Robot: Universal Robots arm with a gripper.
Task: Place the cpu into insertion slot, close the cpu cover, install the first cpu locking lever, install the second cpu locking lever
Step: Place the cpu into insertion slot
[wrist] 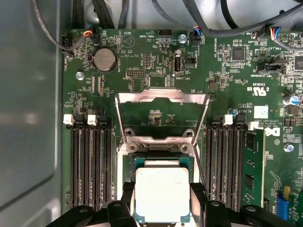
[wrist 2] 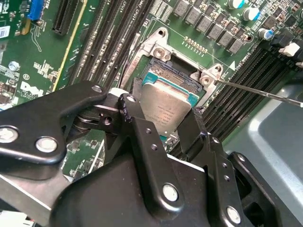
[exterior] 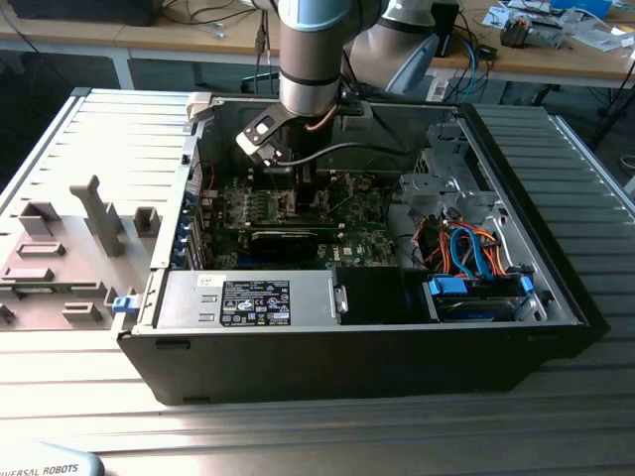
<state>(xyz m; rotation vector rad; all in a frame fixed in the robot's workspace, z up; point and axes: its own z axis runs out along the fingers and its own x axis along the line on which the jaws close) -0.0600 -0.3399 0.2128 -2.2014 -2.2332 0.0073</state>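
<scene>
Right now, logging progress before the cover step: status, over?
Gripper shut on the cpu, at the socket. Cpu cover open, swung off the socket. No obstruction seen.

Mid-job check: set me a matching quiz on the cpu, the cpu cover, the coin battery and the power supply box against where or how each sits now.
1. cpu
2. cpu cover
3. coin battery
4. power supply box

A. flipped open, clear of the socket
B. grey, along the case wall nearest the camera in the exterior view
C. held in the gripper, over the socket
D. round, on the board beyond the cover

Pairs: 1-C, 2-A, 3-D, 4-B.
</scene>
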